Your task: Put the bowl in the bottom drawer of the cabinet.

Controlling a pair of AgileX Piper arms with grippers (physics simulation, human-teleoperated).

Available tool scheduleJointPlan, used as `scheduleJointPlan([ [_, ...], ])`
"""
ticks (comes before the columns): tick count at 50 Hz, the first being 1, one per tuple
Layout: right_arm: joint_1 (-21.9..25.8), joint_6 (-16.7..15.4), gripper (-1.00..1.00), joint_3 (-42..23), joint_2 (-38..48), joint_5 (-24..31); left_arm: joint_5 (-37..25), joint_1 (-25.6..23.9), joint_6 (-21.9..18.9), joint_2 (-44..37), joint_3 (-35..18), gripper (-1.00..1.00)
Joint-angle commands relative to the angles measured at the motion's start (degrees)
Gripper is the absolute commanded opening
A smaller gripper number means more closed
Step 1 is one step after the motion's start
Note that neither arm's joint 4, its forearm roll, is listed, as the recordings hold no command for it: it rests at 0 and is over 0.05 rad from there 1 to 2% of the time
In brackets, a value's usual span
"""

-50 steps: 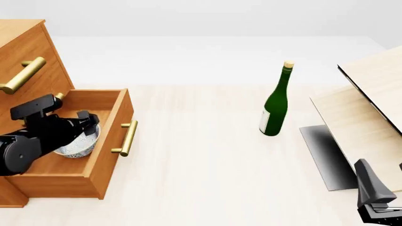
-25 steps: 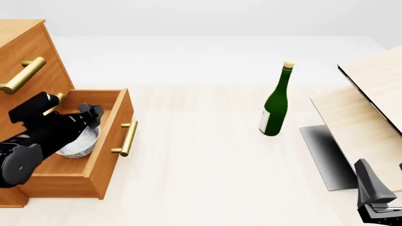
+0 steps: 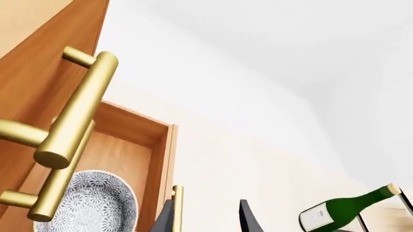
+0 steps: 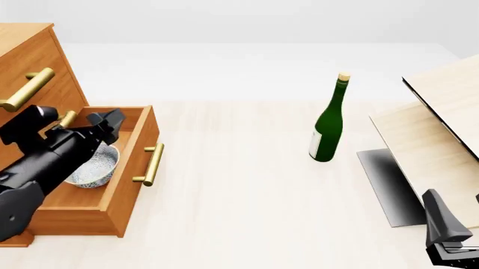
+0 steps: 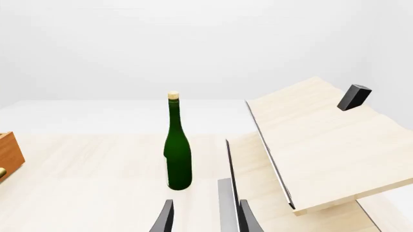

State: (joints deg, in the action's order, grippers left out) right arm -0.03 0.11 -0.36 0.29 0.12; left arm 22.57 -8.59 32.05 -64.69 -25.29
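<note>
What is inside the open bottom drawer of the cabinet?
The bowl sits on the floor of the bottom drawer. The left arm covers the bowl's near-left part and much of the drawer floor in the front view, so anything there stays unseen.

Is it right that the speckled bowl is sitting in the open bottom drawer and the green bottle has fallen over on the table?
Not quite. The bowl does sit in the open bottom drawer, but the green bottle has not fallen over: it stands upright on the table. The front view shows this plainly, and the right wrist view agrees.
</note>
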Motion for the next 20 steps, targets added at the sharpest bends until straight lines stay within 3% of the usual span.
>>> scheduleJointPlan([
  [1,0.0,-0.01,1.0,0.0,0.0,0.0,0.42,-1.29,-0.52,6.57,1.45,1.0],
  [7,0.0,0.0,1.0,0.0,0.0,0.0,-0.09,-1.6,-1.39,8.76,1.48,1.0],
  [20,0.01,0.01,1.0,0.0,0.01,0.0,6.36,-2.56,-2.63,9.33,3.65,1.0],
])
